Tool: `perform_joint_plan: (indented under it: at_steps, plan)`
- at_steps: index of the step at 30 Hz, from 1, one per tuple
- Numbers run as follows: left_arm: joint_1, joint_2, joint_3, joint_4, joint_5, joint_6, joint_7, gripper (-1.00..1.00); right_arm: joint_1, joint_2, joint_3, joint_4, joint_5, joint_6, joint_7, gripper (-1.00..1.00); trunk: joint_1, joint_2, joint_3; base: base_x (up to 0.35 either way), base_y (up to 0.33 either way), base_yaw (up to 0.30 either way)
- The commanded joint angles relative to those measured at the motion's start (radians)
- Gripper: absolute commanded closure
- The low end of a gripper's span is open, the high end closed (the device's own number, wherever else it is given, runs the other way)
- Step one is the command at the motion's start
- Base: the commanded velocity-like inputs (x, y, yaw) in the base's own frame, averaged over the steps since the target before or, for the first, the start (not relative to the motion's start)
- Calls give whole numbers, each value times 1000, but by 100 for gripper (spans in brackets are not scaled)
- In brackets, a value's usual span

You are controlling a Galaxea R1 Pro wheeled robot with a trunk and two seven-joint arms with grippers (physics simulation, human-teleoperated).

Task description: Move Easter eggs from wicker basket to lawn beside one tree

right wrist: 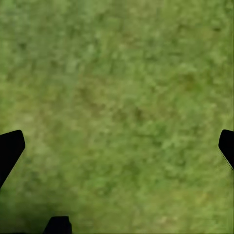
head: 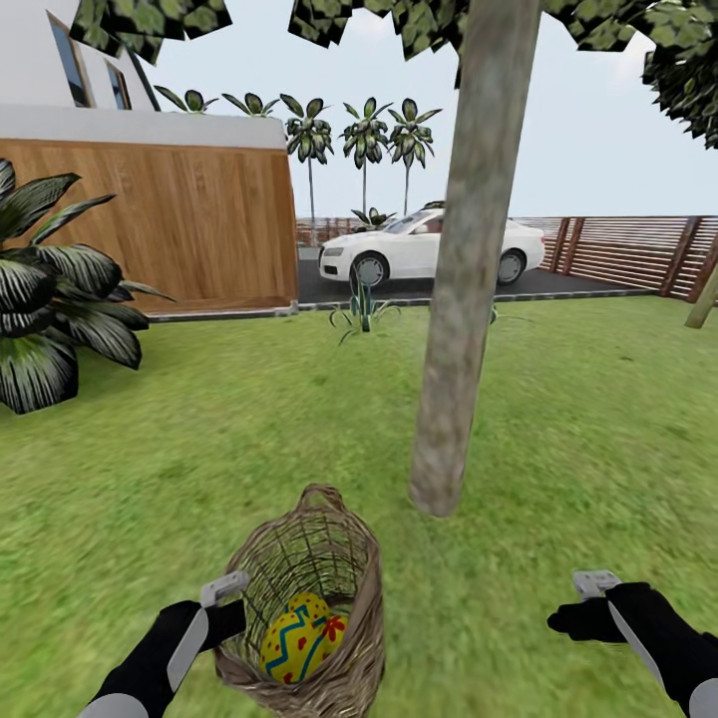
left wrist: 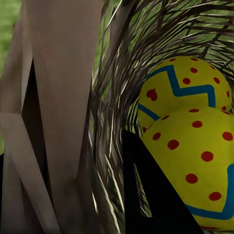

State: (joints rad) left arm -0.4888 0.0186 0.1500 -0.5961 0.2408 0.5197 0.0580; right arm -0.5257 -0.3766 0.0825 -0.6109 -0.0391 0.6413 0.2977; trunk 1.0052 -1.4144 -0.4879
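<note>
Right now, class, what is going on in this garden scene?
A two-armed robot stands on the lawn facing a tree. Its left gripper grips the rim of the wicker basket, one finger inside beside the Easter eggs. At least two eggs show; a third cannot be confirmed. The right gripper hovers empty over grass, jaws apart. No egg lies by the tree yet.

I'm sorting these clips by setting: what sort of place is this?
Most likely a house's garden, in a simulator's render: a wide green lawn with a tree on it, a wooden slat fence at the far side, and a white car parked on a driveway beside a white house.
</note>
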Motion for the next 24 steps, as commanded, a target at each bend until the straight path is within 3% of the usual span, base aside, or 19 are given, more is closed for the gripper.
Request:
perform_joint_plan:
  at_steps: [1,9,12,15,18,21,24]
  plan:
    - [-1,0,1,-2,17,5,5,100,-1,-1,5,-1,-4,5,0,-100,1,-1,-1,338,0,0]
    - [-1,-2,2,-3,21,3,3,100,0,-4,5,2,-4,5,-1,-100,1,-1,-1,119,0,0]
    - [-1,-6,3,26,21,-144,8,100,0,-4,5,5,-4,5,-2,-100,12,-22,-10,0,0,0]
    - [-1,-8,2,47,19,-170,8,100,0,-2,5,5,-4,5,-2,-100,24,-43,-20,0,0,0]
    - [-1,-7,3,56,21,-121,4,100,0,0,5,6,-4,5,-2,-100,35,-64,-29,0,0,0]
    - [-1,-7,3,54,21,-12,-8,100,-1,2,6,6,-3,5,-2,-100,47,-85,-39,0,0,0]
    - [-1,-8,3,53,21,0,-8,100,0,4,6,6,-2,5,-2,-100,58,-106,-48,0,0,0]
